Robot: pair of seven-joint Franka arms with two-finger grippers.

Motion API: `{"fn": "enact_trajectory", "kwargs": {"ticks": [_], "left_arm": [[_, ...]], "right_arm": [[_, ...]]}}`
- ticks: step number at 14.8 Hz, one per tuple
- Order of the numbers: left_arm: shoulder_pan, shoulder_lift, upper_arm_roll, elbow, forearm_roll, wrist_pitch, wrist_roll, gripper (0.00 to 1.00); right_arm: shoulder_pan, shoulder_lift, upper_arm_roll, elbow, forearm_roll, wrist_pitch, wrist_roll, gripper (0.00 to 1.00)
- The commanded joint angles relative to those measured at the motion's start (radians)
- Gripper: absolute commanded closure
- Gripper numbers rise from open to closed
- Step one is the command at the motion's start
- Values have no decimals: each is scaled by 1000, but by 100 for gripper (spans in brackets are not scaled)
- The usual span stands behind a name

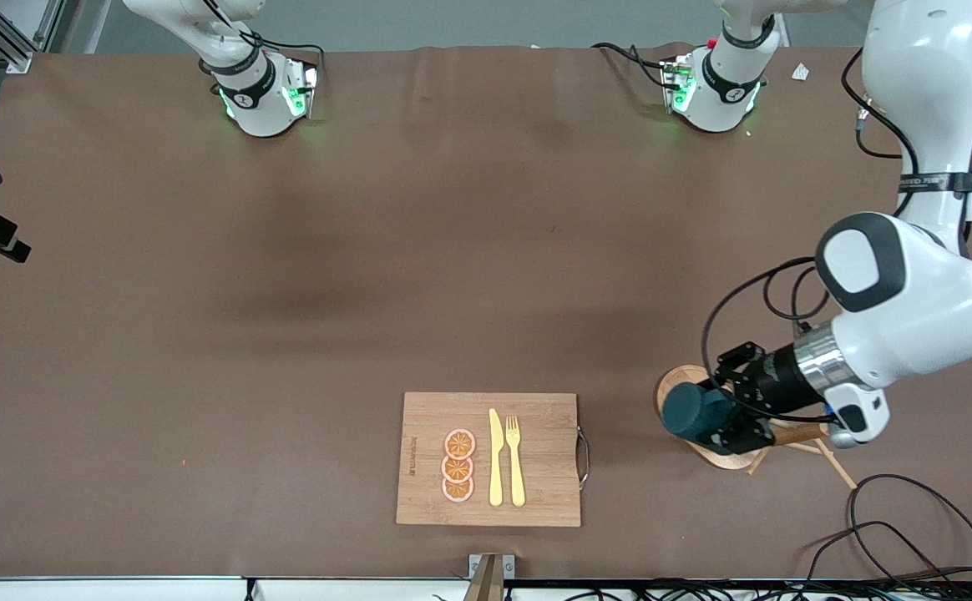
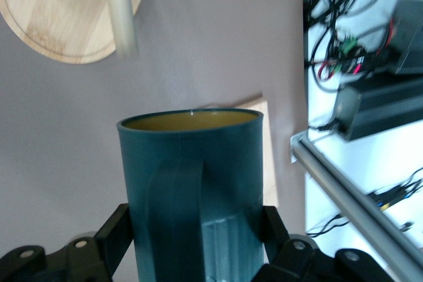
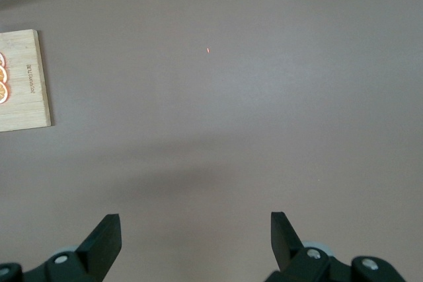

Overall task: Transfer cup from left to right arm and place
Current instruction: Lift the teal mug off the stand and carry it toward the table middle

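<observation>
The left gripper [image 1: 724, 415] is clamped on the cup [image 1: 692, 411] over a round wooden stand [image 1: 676, 381]; the right gripper [image 3: 195, 239] waits, fingers apart, above the table [image 1: 286, 292].

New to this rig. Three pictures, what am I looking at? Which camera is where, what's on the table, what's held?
Two robot arms stand at a brown table, each ending in a two-finger gripper. The wide picture comes from a high camera facing them. The other two come from cameras on the arms' wrists, looking past the fingers.

The left gripper is shut on a dark teal cup, held on its side over a round wooden stand at the left arm's end of the table. Its wrist view shows the cup between the fingers.

The right gripper is open, holds nothing and waits over bare table.

Nearer the front camera lies a cutting board with three orange slices, a yellow knife and a fork.
</observation>
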Motion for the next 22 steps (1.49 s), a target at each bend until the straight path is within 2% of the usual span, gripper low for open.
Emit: {"fn": "enact_trajectory", "kwargs": {"ticks": [1,8,13,15,17,19,22], "left_arm": [[-99,-23,6,-11,116,4,-73,52],[-421,55,9,-8,547,111,-217,52],[-580,139,18,-8,946,147,-336,55],[-626,156,23,-13,1100,142,-409,55],[-669,179,23,-21,1307,133,-545,59],[-699,202,23,-33,1496,105,-705,59],[-767,271,21,-36,1733,-14,-848,59]], "right_arm": [[-14,4,11,11,-7,-9,-8,0],[-14,4,11,11,-9,-10,-6,0],[-14,4,11,11,-9,-10,-6,0],[-14,4,11,11,-9,-10,-6,0],[-14,4,11,11,-9,-10,-6,0],[-14,4,11,11,-9,-10,-6,0],[-14,4,11,11,-9,-10,-6,0]]}}
